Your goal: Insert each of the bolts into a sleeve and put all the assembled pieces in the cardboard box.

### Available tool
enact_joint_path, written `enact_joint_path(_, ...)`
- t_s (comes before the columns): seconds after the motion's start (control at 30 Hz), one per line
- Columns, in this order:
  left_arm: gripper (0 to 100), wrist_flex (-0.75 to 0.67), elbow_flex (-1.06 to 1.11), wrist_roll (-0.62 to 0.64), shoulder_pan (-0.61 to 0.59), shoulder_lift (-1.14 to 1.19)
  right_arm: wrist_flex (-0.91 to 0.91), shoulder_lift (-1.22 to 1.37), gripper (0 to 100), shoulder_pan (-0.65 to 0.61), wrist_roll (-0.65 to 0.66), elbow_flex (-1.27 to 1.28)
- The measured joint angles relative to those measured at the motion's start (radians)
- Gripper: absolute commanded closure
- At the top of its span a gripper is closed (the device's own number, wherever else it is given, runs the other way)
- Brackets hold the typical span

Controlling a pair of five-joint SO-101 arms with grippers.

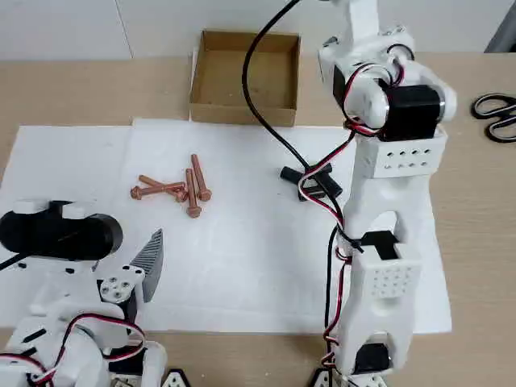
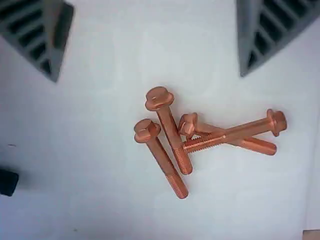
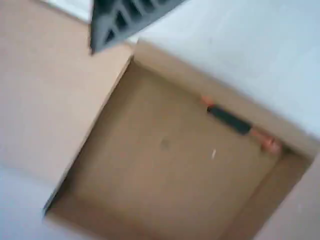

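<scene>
Several copper bolts [image 1: 173,187] [image 2: 185,135] lie in a loose heap on the white sheet, two of them crossed. My left gripper [image 2: 147,75] hangs open above and just short of them, nothing between its grey fingers [image 1: 149,262]. Black sleeves [image 1: 310,181] lie mid-sheet under the cable; one sleeve's end [image 2: 7,181] shows at the left wrist view's edge. The cardboard box [image 1: 242,76] [image 3: 100,125] stands at the back. Inside it lies one assembled piece [image 3: 235,122], a bolt in a black sleeve, against a wall. One grey finger [image 3: 125,17] of my right gripper hangs alone over the box rim.
The right arm [image 1: 387,105] stretches from the front edge toward the box, its black cable [image 1: 266,121] draped across the sheet. Scissors [image 1: 496,117] lie on the bare table at far right. The white sheet [image 1: 242,266] is bare in front.
</scene>
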Motion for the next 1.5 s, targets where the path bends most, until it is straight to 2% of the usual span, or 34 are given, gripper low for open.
enact_joint_path(0.13,78,0.000,0.000,0.000,0.000,0.000,0.003,-0.098,83.3,-0.005,0.000,0.295)
enact_joint_path(0.33,78,0.000,0.002,0.000,0.000,0.000,-0.015,-0.379,83.0,-0.052,-0.017,0.855)
enact_joint_path(0.47,78,0.000,0.003,0.000,0.000,0.000,-0.132,-0.411,82.9,-0.061,-0.034,1.201)
enact_joint_path(0.57,78,0.000,0.003,0.000,0.000,-0.003,-0.210,-0.405,80.6,-0.046,-0.034,1.359)
enact_joint_path(0.7,78,0.000,0.003,0.000,0.000,-0.006,-0.242,-0.361,76.0,-0.051,0.017,1.433)
enact_joint_path(0.87,78,0.000,0.003,0.000,0.000,-0.006,-0.258,-0.319,76.0,-0.032,0.147,1.441)
enact_joint_path(1.03,78,0.000,0.003,0.000,0.000,-0.006,-0.333,-0.318,76.1,0.006,0.216,1.441)
enact_joint_path(1.23,78,0.000,0.003,0.000,0.000,-0.006,-0.427,-0.259,76.1,0.084,0.238,1.450)
enact_joint_path(1.5,78,0.000,0.003,0.000,0.000,-0.006,-0.511,-0.172,76.1,0.066,0.241,1.448)
